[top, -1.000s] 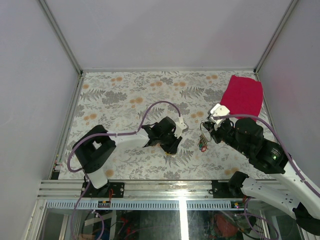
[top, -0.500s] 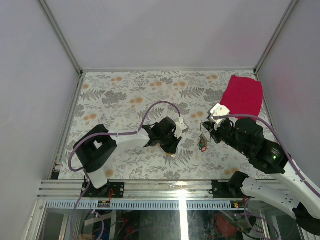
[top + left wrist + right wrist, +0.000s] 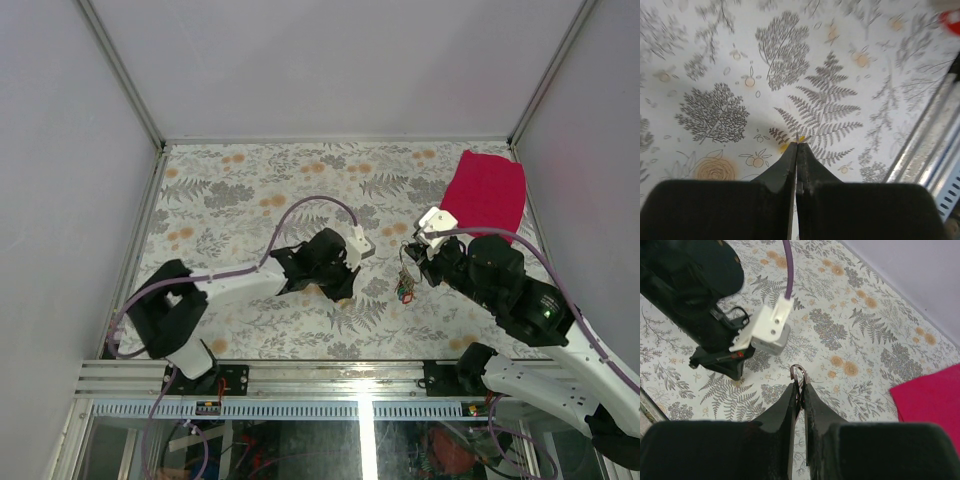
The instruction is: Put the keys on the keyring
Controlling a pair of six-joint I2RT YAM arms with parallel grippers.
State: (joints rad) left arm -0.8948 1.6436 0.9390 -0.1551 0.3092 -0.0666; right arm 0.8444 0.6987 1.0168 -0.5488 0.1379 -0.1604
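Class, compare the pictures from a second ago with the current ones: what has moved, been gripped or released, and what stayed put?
The elbow of the left arm swung leftward and its wrist shifted slightly away from the bases. The left gripper closed its jaws on what looks like a yellow-headed key. The right gripper kept holding the keyring with keys dangling. The red cloth did not move.

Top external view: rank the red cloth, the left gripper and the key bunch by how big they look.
1. red cloth, largest by far.
2. left gripper, a smaller black block; it stands above the table, nearer the camera, which flatters it.
3. key bunch, smallest, a tiny cluster.
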